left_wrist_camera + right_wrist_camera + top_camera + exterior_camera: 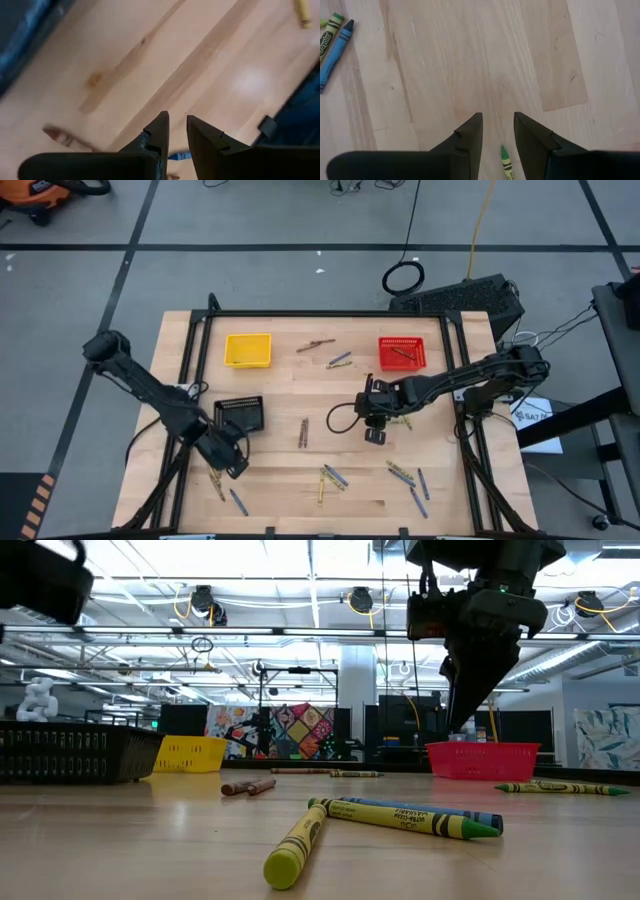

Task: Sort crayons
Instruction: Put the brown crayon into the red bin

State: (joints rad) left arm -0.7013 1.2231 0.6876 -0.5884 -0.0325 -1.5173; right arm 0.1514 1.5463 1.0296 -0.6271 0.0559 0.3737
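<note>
a pale wooden table [290, 405] carries a yellow basket [248, 349], a red basket [402, 353] and a black basket [240, 414], with crayons [330, 477] scattered mostly along its near part, and only the low view shows the lit workshop behind. the left gripper [234, 463] hangs just beside the black basket, and its wrist view alone shows the fingers [159, 134] slightly apart, empty, a blue crayon [179, 156] beneath. the right gripper [376, 434] hovers mid-table, its wrist view showing fingers [472, 131] apart over a green crayon [506, 163].
</note>
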